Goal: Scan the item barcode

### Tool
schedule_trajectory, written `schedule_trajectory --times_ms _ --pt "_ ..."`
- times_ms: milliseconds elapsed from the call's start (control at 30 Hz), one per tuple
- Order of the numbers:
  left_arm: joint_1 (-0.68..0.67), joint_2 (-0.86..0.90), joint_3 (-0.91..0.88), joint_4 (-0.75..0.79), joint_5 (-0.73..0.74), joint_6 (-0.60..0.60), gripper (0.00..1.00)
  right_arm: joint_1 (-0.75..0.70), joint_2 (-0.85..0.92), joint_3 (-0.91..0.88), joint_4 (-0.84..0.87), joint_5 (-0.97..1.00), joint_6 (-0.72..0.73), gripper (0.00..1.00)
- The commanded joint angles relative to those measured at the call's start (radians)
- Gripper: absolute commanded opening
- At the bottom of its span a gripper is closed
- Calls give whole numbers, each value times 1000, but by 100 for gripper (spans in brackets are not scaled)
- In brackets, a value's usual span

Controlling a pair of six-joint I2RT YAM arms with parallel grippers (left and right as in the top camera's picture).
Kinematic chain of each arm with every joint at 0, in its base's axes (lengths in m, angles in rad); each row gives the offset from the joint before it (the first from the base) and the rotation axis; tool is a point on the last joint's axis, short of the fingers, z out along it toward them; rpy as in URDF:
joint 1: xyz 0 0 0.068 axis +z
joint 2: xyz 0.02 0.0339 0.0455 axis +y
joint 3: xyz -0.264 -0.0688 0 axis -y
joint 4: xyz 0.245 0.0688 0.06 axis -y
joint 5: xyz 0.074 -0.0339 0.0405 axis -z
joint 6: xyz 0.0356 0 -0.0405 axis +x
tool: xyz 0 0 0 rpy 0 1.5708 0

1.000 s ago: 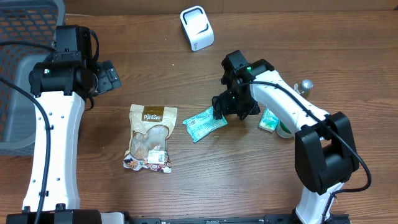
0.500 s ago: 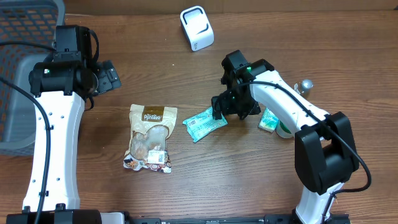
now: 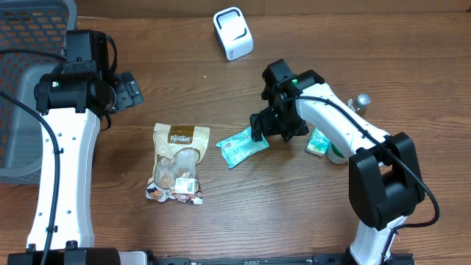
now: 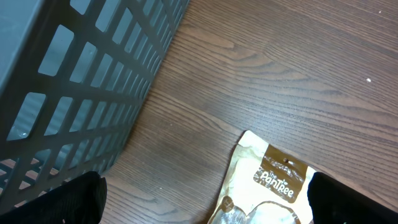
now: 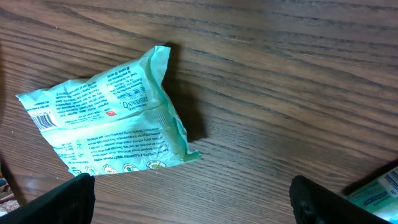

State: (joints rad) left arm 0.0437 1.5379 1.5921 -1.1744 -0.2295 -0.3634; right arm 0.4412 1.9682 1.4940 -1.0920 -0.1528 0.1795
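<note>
A mint-green packet lies flat on the wooden table, printed side up, with a barcode at its left end. In the overhead view this packet sits at the table's middle, and my right gripper hovers just beyond its right end. My right gripper is open, its dark fingertips wide apart over bare wood, nothing between them. The white scanner stands at the far edge. My left gripper is open at the left, left of a brown snack pouch.
A grey slatted basket fills the far left corner. The brown pouch lies left of the green packet. Right of my right gripper are a second green pack and a small bottle.
</note>
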Motion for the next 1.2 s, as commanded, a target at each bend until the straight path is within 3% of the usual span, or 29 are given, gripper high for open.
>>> schedule_trajectory --times_ms 0,800,1167 --pt "2 -5 9 3 -13 12 100 3 -27 -3 5 -6 -15 97" --pt "2 -5 9 3 -13 12 99 3 -27 -22 -3 -6 -20 96" --pt "2 -5 9 3 -13 12 100 3 -27 -183 276 -32 -55 95"
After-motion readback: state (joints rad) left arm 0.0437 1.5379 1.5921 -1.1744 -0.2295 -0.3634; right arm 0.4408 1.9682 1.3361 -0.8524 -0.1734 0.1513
